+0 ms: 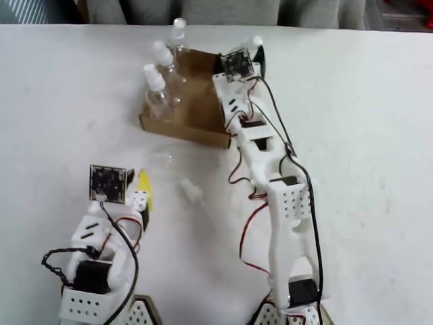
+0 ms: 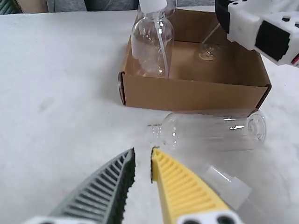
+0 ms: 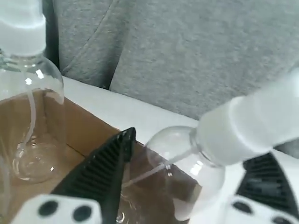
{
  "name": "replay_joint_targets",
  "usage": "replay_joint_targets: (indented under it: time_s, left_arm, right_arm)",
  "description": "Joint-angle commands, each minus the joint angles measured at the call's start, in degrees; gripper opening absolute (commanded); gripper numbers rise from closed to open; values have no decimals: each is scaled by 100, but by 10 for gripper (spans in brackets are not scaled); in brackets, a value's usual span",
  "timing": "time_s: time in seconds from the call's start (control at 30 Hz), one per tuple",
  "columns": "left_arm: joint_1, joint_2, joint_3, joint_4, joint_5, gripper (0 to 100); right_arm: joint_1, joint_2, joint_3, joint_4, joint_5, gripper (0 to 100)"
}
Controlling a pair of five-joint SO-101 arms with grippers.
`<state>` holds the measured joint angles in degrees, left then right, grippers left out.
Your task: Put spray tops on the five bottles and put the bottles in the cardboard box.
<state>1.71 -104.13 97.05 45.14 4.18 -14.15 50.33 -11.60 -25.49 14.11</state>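
My right gripper (image 1: 256,53) is clamped on a capped spray bottle (image 3: 177,154), which is tilted over the far right corner of the cardboard box (image 1: 193,108). The last bottle (image 2: 210,133), uncapped, lies on its side just near of the box, with its spray top (image 2: 224,183) beside it. My left gripper (image 2: 142,161) hangs empty, jaws barely apart. The bottle looks like clear plastic: light, slick and likely to roll. I'd pinch it mid-body.

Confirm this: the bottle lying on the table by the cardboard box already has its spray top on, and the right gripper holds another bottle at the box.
Wrong on the top. The left wrist view shows the lying bottle with a bare neck, a spray top loose on the table beside it. The right gripper does hold a capped bottle at the cardboard box.
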Motion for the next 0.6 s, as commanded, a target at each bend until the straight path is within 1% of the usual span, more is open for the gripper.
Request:
replay_joint_targets:
  time_s: [0.0, 0.57]
  left_arm:
    - [-48, -57, -9, -88, -70, 85]
    - [-48, -57, -9, -97, -70, 85]
  right_arm:
    - [-13, -189, -26, 13, 35, 351]
    - [-13, -259, -62, -22, 79, 351]
